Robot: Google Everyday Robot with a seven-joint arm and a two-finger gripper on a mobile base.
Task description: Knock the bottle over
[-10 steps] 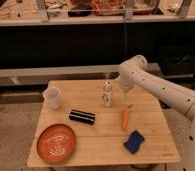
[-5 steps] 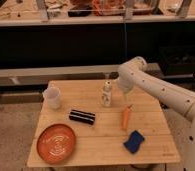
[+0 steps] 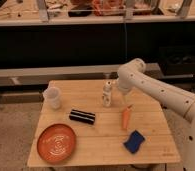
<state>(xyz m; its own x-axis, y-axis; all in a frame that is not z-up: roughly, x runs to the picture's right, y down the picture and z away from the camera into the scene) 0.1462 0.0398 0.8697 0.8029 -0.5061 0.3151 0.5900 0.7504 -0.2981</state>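
Observation:
The bottle (image 3: 107,94) is small, slim and white with dark label marks. It stands upright near the middle back of the wooden table (image 3: 103,142). My white arm comes in from the right and bends down over the table's back right part. My gripper (image 3: 122,96) hangs just to the right of the bottle, at about its height. A narrow gap seems to lie between the gripper and the bottle.
A white cup (image 3: 53,97) stands at the back left. A black bar-shaped object (image 3: 82,116) lies left of centre and an orange plate (image 3: 56,142) is at the front left. An orange carrot (image 3: 126,118) lies below the gripper. A blue sponge (image 3: 135,141) is at the front right.
My arm has shifted slightly left, toward the bottle. The bottle still stands upright in the same place.

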